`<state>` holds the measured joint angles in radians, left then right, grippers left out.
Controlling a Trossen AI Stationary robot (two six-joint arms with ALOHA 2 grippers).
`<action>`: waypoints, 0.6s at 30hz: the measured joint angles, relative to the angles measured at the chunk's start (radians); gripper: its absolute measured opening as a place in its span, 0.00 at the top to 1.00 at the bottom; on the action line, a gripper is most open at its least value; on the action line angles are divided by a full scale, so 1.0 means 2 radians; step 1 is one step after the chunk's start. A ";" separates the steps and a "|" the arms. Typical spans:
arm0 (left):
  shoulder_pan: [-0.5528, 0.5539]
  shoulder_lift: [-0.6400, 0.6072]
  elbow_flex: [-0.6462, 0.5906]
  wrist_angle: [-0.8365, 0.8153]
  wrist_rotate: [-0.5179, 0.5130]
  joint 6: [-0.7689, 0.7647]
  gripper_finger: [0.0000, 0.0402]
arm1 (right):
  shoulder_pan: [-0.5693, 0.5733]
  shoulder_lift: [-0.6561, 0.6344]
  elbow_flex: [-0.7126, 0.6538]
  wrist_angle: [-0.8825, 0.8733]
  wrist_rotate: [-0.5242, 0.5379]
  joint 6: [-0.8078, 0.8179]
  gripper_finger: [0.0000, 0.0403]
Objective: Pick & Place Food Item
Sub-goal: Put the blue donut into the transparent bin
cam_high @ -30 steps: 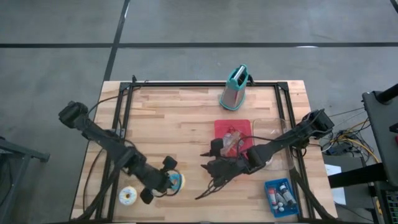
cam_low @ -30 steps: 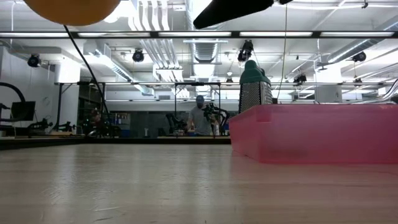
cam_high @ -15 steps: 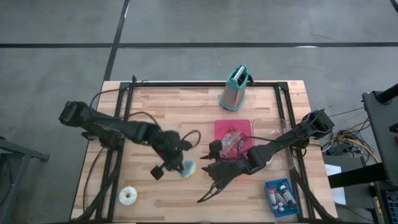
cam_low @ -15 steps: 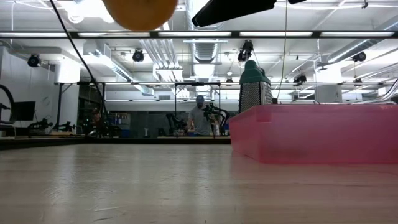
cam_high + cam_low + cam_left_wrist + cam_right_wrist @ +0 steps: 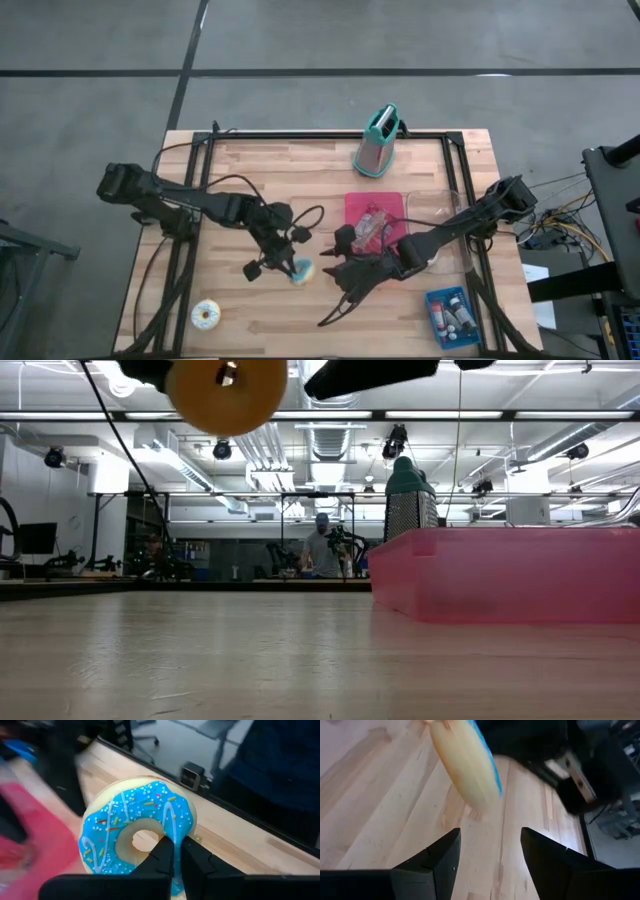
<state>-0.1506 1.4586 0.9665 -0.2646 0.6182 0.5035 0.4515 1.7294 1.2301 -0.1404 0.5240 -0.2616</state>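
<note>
Since a second ago the left end effector has swung away from the white doughnut and carried the blue-iced doughnut toward the red tray; over the last half second it barely shifted. Its fingers are clenched on the doughnut's rim, holding it clear of the bench (the low view shows it hanging high). The right end effector waits between doughnut and tray, fingers spread. Judging by this, pickup is done; the handover to the right end effector comes next, before any placing.
</note>
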 joint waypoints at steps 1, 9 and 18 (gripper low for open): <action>0.003 0.000 -0.005 0.015 0.000 0.002 0.94 | 0.000 0.000 0.000 0.004 0.000 -0.002 0.49; 0.021 0.000 -0.011 0.034 0.030 0.003 0.94 | 0.000 0.000 0.000 0.028 -0.001 -0.031 0.49; 0.022 0.001 -0.011 0.046 0.030 0.004 0.94 | -0.001 0.042 -0.001 0.117 -0.001 -0.128 0.49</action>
<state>-0.1066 1.4597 0.9436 -0.1722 0.6785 0.5110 0.4503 1.8125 1.2280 0.0927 0.5215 -0.5167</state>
